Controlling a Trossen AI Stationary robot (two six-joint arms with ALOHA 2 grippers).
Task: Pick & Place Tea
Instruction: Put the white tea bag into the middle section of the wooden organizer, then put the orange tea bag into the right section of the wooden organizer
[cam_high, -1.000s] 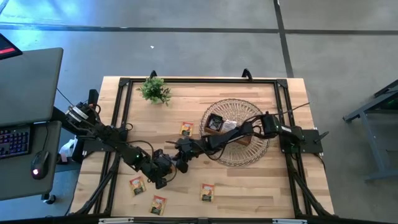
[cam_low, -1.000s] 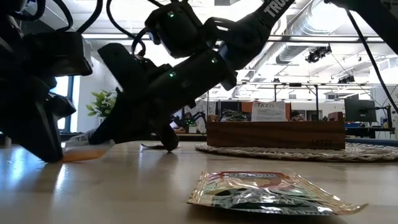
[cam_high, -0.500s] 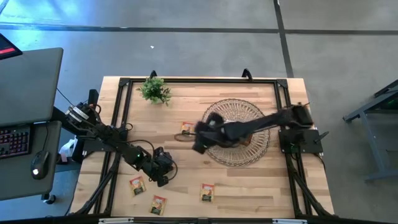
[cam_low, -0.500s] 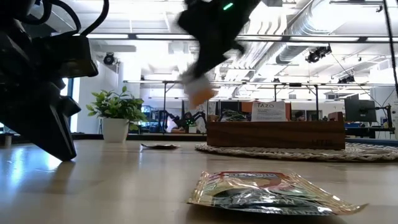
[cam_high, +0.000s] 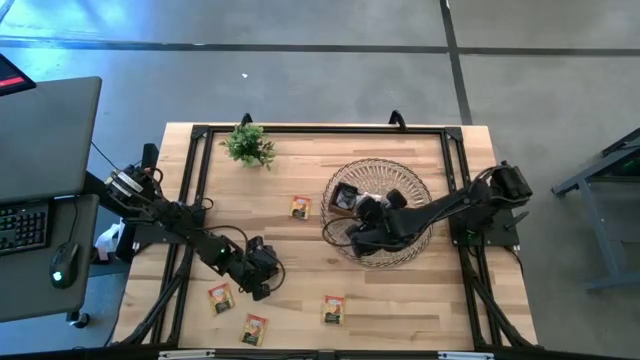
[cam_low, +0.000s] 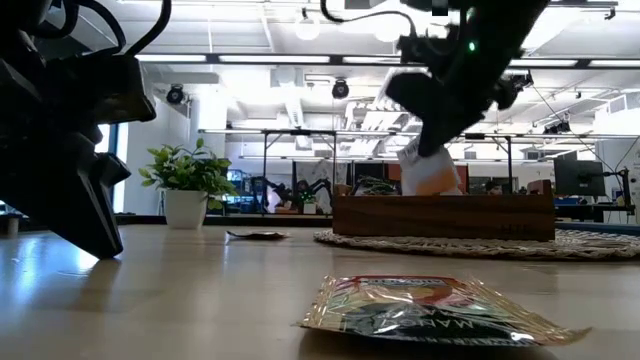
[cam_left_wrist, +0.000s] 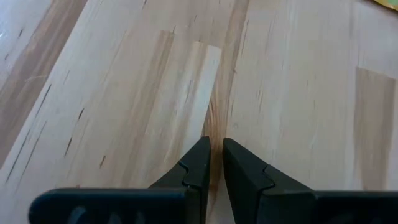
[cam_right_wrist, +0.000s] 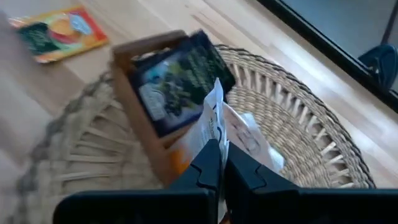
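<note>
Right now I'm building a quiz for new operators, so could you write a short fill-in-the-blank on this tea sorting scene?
1. The right gripper is shut on a white and orange ____.
2. That gripper hangs above the wooden tray, which sits in the wicker ____.
3. The left gripper holds ____ and hangs low over bare table.
4. Away from the basket, ____ packets lie flat on the table in the high view.

Missing words: tea packet; basket; nothing; four
</note>
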